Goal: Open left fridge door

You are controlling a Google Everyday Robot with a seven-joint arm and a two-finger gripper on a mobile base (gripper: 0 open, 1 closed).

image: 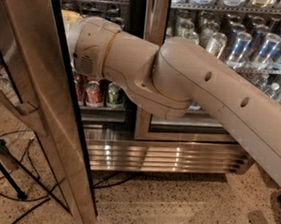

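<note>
The arm (217,92) is cased in smooth cream plastic, built from thick rounded segments. Thin tan seam rings (107,50) run round the joints. The long section carries two small dark round holes (205,76) along its side. The end drum has a patch of tiny vent dots (85,64). The gripper is out of sight, past the arm's left end, behind the left fridge door (56,105).

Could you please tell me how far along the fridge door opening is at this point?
Done: the left steel-framed glass fridge door stands swung wide, edge toward the camera, exposing cans on shelves of the brushed-steel drinks fridge. In hand: the beige arm reaches across the opening; its gripper is hidden behind the door's edge. Left: little, perhaps only pulling the arm clear.
</note>
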